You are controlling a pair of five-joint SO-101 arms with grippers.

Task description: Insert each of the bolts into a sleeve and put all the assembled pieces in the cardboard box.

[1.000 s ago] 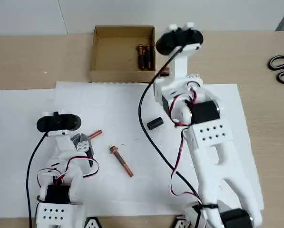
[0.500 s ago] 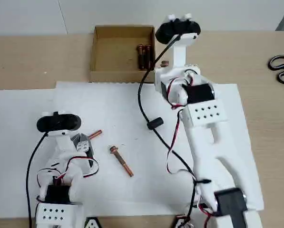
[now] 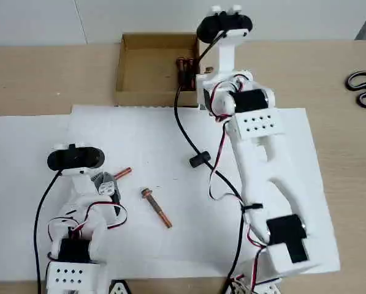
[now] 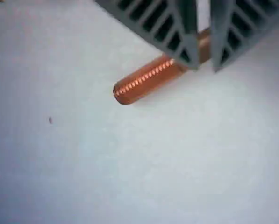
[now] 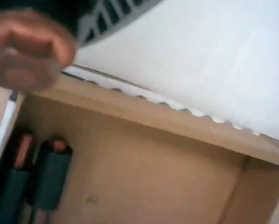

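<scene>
Right tool (image 3: 202, 68) hangs over the right side of the plain brown cardboard box (image 3: 147, 97), clamped on what looks like an assembled piece (image 5: 29, 56) with a blurred coppery head. Below it, two finished pieces (image 5: 48, 179), each a matte black cylindrical sleeve around a copper bolt, lie side by side. Left tool (image 4: 203, 65), whose grip cannot be told, sits at a threaded copper bolt (image 4: 144, 84), while a flanged bolt (image 3: 156, 208) and a short black sleeve (image 3: 200, 160) lie loose, so roughly half the work seems left.

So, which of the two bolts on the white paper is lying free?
The free bolt in the paper's middle, head showing; the held bolt sticks out from the left gripper's shut jaws.
</scene>
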